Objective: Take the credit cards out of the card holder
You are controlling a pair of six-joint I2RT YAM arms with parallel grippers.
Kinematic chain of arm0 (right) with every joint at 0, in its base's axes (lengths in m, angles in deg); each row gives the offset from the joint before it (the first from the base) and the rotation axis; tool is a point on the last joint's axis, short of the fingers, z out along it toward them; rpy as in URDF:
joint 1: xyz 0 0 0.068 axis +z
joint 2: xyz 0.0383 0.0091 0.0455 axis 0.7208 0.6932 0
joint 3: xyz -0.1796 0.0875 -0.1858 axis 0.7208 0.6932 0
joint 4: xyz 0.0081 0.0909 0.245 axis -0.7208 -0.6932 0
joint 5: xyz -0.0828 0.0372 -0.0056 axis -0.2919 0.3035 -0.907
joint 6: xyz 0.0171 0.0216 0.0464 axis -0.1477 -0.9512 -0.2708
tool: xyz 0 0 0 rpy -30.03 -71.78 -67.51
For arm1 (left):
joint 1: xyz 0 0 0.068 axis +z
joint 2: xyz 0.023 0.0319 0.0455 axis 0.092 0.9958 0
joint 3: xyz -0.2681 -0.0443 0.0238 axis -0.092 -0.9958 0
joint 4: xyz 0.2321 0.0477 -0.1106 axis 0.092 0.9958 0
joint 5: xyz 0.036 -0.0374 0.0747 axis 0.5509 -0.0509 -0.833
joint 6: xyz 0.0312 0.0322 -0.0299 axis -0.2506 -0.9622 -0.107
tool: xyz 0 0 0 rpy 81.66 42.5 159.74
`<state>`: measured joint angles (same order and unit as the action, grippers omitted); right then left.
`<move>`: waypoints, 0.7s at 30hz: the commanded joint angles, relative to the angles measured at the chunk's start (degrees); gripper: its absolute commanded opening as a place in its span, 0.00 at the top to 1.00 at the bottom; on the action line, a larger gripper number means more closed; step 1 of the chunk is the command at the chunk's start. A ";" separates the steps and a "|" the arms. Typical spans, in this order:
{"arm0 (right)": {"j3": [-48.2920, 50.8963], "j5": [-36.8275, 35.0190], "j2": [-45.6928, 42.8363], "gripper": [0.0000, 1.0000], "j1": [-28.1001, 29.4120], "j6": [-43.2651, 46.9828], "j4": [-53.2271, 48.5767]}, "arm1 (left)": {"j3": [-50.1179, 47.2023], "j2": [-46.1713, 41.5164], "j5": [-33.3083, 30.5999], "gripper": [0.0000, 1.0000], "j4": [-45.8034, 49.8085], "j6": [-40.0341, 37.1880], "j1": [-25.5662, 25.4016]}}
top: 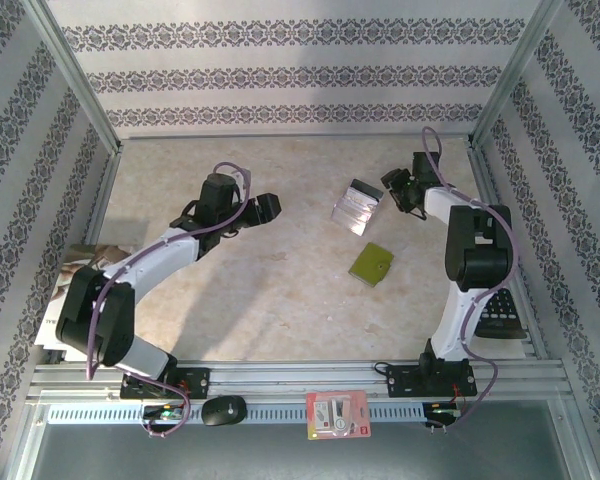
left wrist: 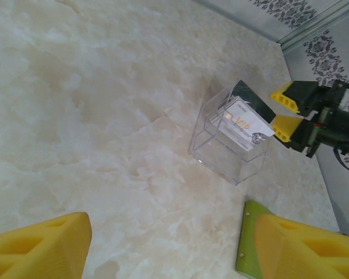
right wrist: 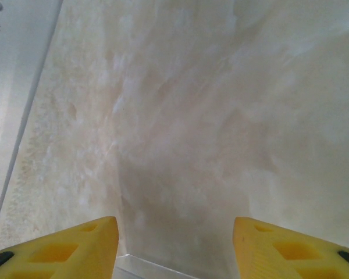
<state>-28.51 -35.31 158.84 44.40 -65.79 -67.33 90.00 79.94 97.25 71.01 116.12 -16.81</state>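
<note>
The card holder [top: 358, 207] on the desk [top: 280, 290]
The credit cards [left wrist: 243, 121] stand in it; right end effector [left wrist: 284, 114] just right, a folder [top: 371, 264] nearer the arms, left end effector [top: 270, 206] well left.

Bottom centre of my top view: a black oval plastic mouse [top: 224, 410], with a flat red-and-white packet [top: 338, 414] to its right. A black keyed device [top: 500, 318] lies at my beige marbled tabletop's [top: 280, 300] right edge.

Gold "VIP" on white card [left wrist: 242, 123] at front of clear holder [left wrist: 218, 154], other txt unreadable
</note>
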 commanded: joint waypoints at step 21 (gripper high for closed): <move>-14.60 25.42 11.92 0.54 1.11 16.77 -11.84 | -4.48 -10.61 -4.48 0.25 7.44 -4.18 -0.31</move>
<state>-41.49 -14.41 169.49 44.42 -52.72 -75.79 86.42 71.20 94.05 76.36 113.43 -16.81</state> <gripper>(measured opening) 0.463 0.745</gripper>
